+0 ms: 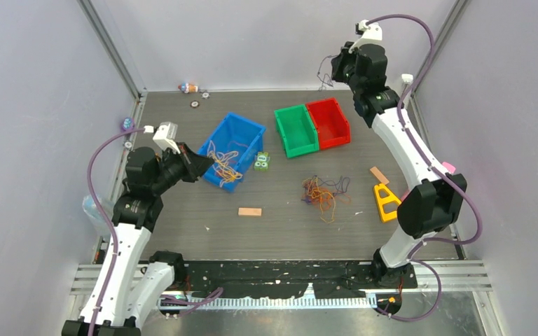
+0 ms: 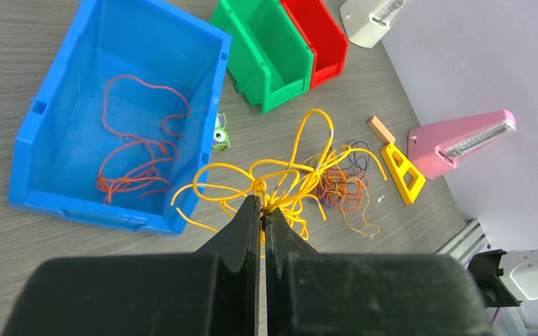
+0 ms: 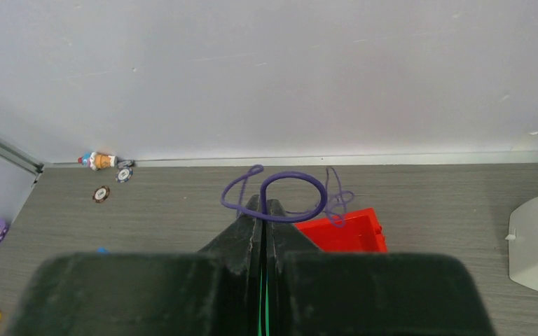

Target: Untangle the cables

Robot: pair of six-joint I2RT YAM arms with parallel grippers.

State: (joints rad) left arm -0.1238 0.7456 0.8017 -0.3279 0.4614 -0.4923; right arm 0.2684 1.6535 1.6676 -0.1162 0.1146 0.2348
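Observation:
My left gripper (image 2: 264, 204) is shut on a bundle of yellow cables (image 2: 280, 178) and holds it in the air beside the blue bin (image 2: 42, 140); in the top view the gripper (image 1: 210, 164) is over the bin's near left rim. Orange-red cables (image 2: 136, 157) lie inside the blue bin. A tangle of orange-red and purple cables (image 1: 324, 192) lies on the table in the middle. My right gripper (image 3: 265, 205) is shut on a purple cable (image 3: 291, 199) and holds it high above the red bin (image 3: 350, 231), at the back right (image 1: 329, 70).
A green bin (image 1: 295, 129) and a red bin (image 1: 329, 120) stand side by side at the back. A small green toy (image 1: 261, 161), a wooden block (image 1: 249, 211), a yellow triangle piece (image 1: 386, 201) and another wooden block (image 1: 379, 175) lie on the table.

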